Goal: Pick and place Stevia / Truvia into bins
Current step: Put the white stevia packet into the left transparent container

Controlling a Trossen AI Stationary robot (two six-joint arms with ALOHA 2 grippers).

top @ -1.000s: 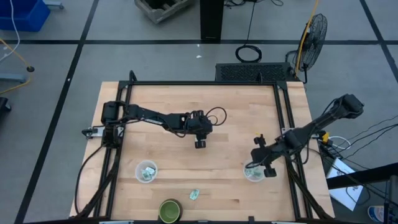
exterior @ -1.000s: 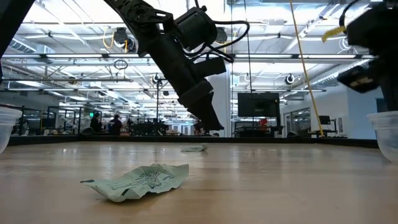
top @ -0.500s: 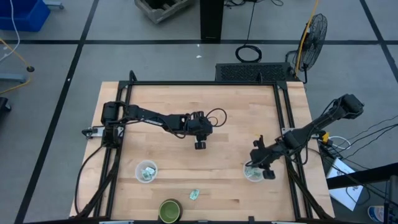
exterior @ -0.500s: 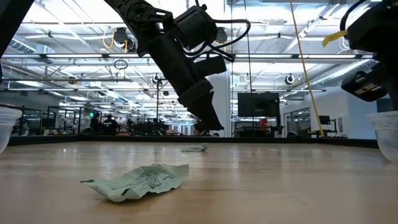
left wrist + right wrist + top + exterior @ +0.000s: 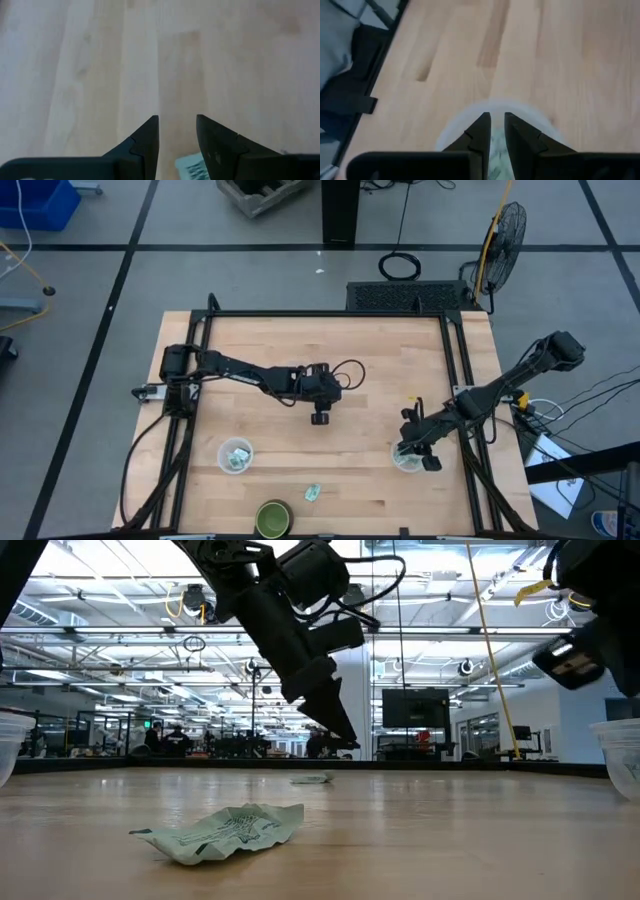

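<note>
My left gripper (image 5: 320, 418) is open above mid-table, fingers pointing down. One pale green packet (image 5: 191, 168) lies flat on the wood just below its fingertips, and shows far off in the low view (image 5: 312, 778). A crumpled packet (image 5: 312, 493) lies near the front edge, close to the low camera (image 5: 222, 830). The left clear cup (image 5: 236, 455) holds packets. My right gripper (image 5: 412, 450) hangs over the right clear cup (image 5: 407, 461), its fingers almost together (image 5: 497, 122), with pale green showing between them. My right gripper holds nothing between its two nearly closed fingers, which point down over the cup's mouth.
A dark green round container (image 5: 272, 518) stands at the front edge, next to the crumpled packet. A black metal frame (image 5: 330, 315) runs around the table. Bare wood lies between the two arms and toward the far edge.
My right gripper has gone a little toward the table's left and near edge, staying over the right cup. My left gripper has shifted slightly toward the near edge, over the packet below it.
</note>
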